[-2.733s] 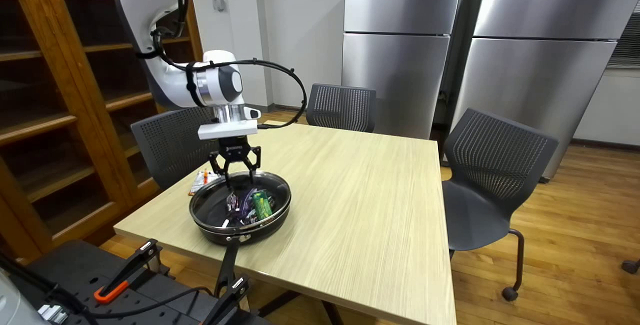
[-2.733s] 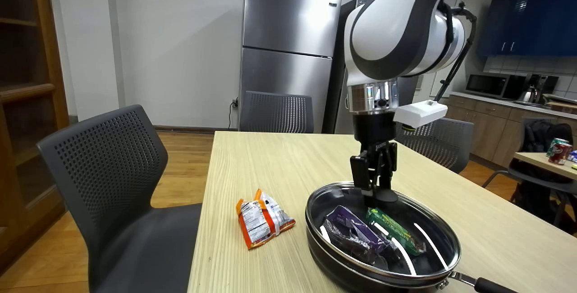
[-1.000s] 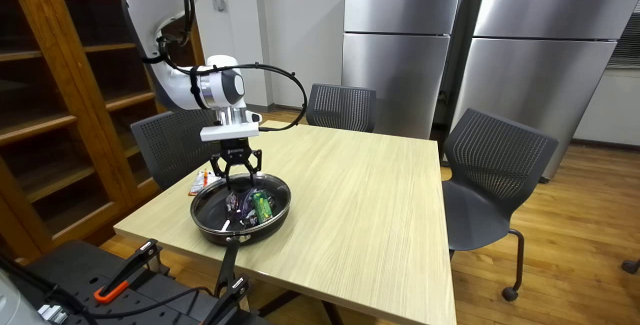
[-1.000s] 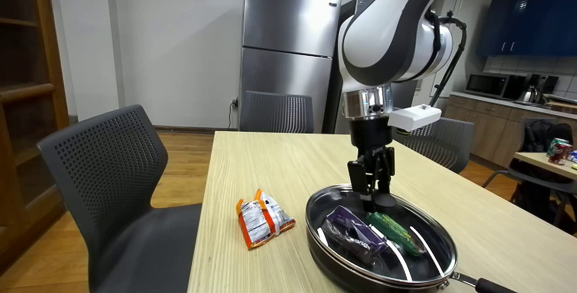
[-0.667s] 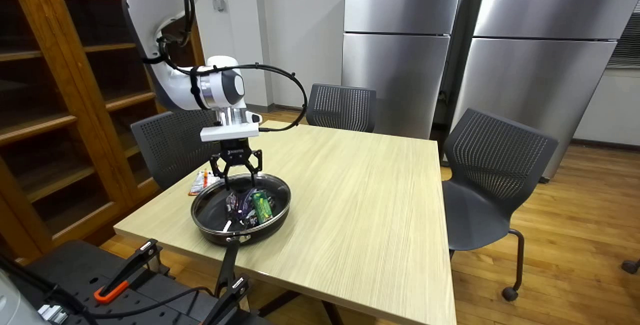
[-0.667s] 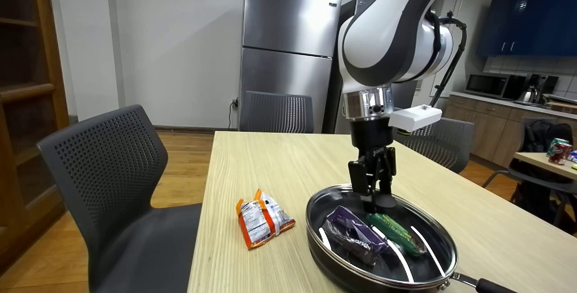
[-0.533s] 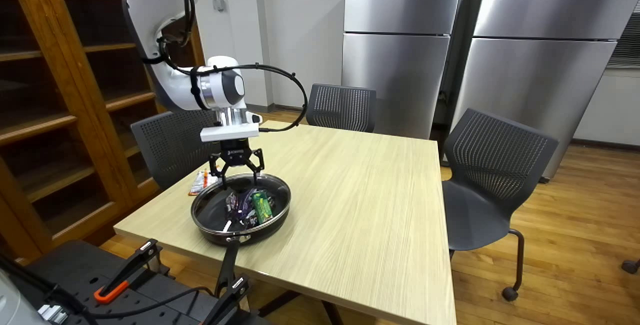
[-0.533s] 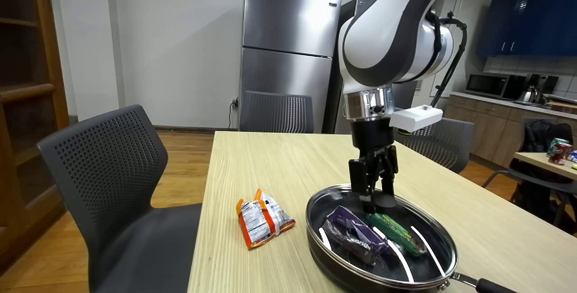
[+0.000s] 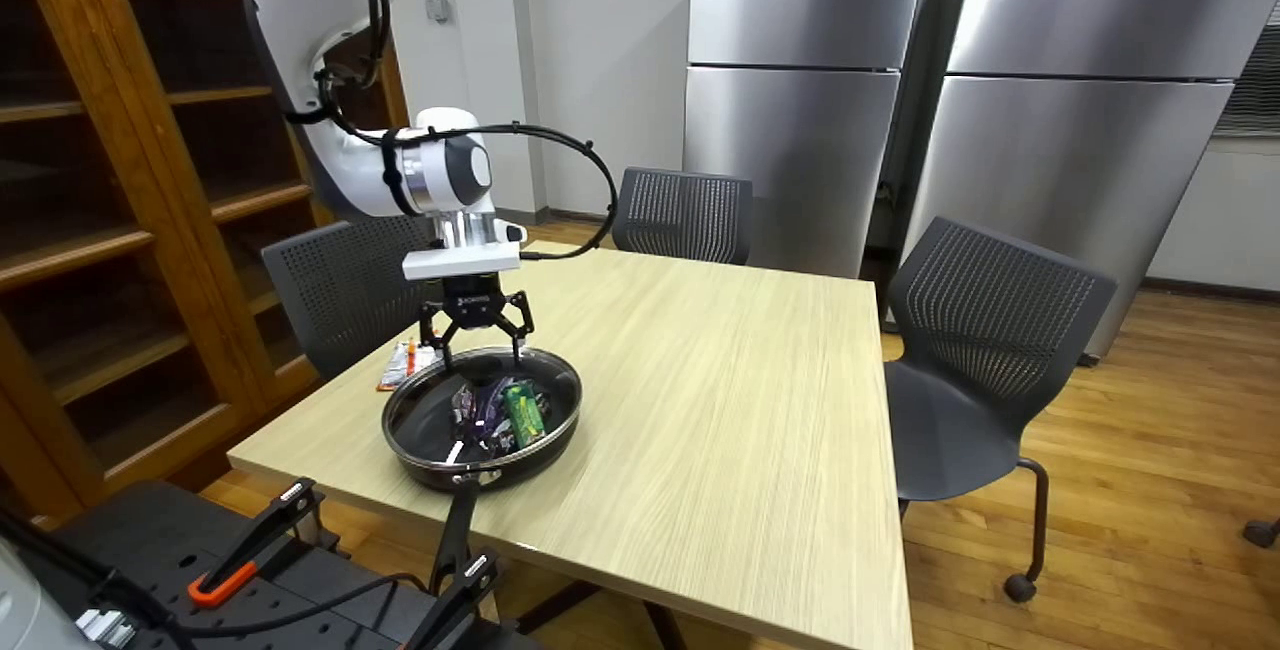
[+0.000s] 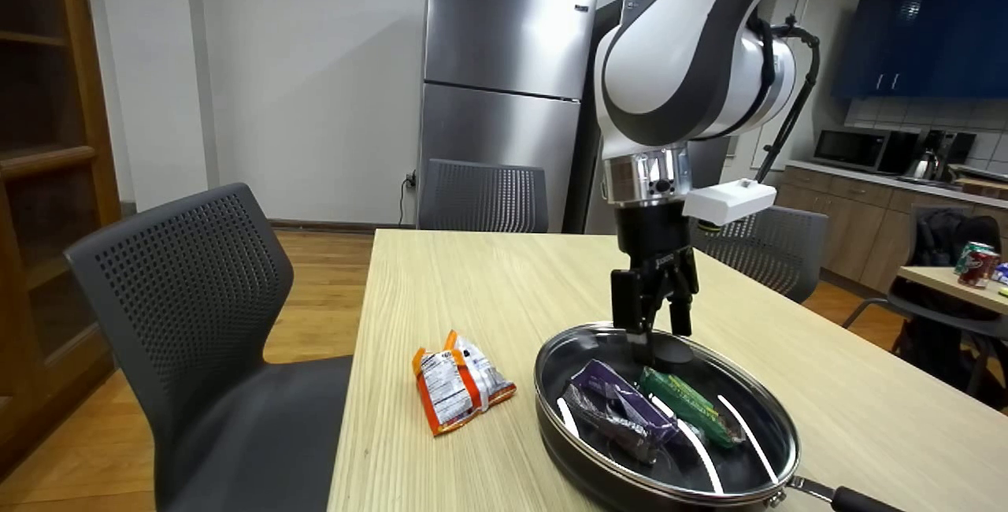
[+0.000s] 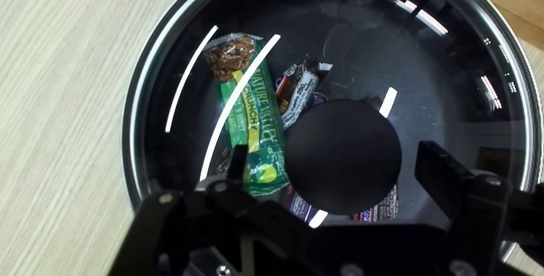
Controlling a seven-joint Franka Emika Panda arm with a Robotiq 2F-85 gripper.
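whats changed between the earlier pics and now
The glass lid has come down slightly onto the pan. The gripper has let go of the lid's black knob: its jaws have spread wider, apart from it, and it has just edged up. The green bar under the lid and the orange-and-white packet stayed put.
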